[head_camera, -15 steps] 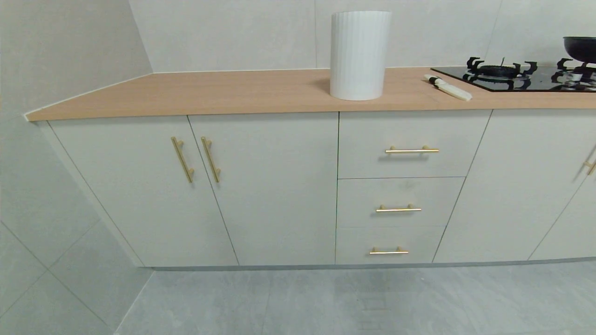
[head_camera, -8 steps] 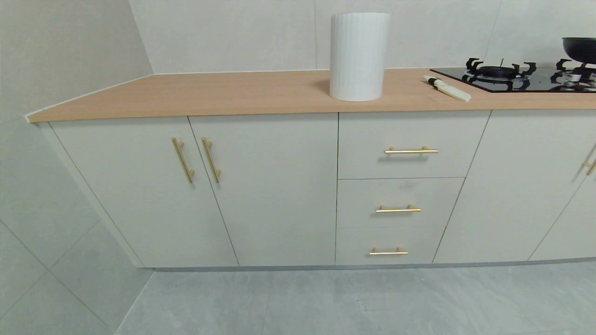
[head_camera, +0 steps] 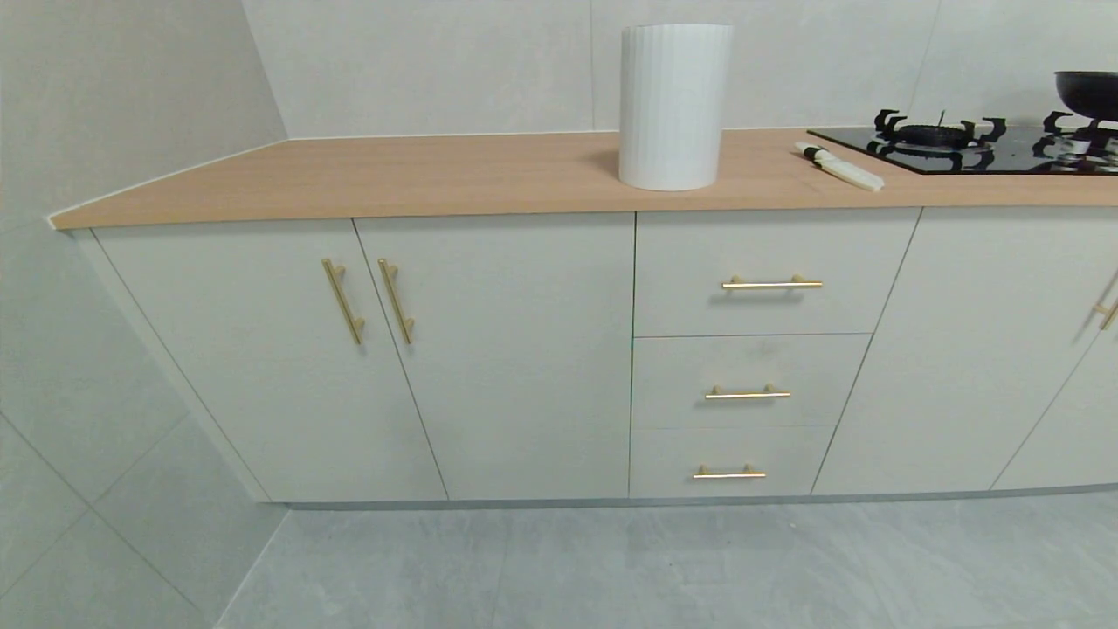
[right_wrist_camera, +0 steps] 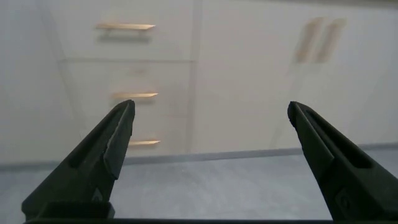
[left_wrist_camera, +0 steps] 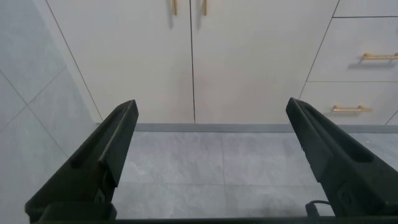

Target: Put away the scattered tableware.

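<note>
Two spread wide, empty: left gripper [left_wrist_camera: 210, 104] | right gripper [right_wrist_camera: 210, 106] | knife [head_camera: 838, 164], seemingly, on counter [head_camera: 393, 175]

A slim, pale utensil [head_camera: 838, 164] with a dark band near its far end lay flat and slantwise on the wooden counter [head_camera: 393, 175], in the upper right of the frame. To its left, apart from it, a tall white ribbed holder [head_camera: 672, 105] stood upright at upper centre.
</note>
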`<state>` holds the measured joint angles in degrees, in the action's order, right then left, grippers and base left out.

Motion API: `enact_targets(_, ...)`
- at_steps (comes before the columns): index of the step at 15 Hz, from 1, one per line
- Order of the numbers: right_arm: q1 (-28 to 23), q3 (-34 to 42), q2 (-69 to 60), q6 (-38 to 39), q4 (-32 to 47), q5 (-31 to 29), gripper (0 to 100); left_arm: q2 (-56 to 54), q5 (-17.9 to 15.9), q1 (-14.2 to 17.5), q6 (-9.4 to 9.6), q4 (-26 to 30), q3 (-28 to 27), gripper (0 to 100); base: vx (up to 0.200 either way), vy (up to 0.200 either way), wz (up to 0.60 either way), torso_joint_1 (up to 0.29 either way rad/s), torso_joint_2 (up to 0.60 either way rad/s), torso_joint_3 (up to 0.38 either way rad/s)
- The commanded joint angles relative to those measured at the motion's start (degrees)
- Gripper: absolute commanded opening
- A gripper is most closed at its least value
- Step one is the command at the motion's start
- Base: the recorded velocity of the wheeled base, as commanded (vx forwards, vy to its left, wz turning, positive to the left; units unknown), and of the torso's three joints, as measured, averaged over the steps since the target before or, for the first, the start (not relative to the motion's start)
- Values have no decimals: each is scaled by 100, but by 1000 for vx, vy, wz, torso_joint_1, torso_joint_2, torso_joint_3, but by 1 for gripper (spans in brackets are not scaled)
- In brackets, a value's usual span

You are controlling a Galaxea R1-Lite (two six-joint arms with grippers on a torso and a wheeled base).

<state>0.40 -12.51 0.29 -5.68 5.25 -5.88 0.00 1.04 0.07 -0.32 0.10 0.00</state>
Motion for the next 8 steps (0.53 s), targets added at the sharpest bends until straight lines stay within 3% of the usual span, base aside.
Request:
enact_targets(1,-5,767,-29,137,-508,491,100,0,2,1,-3,-1,0,100,0,0,0,0,0,0)
enact_targets(4,-5,1233,-29,173,-684,561,100,0,2,1,-3,-1,0,100,0,0,0,0,0,0)
enact_targets(8,-5,1251,-29,436,-525,623,100,0,2,1,-3,-1,0,100,0,0,0,0,0,0)
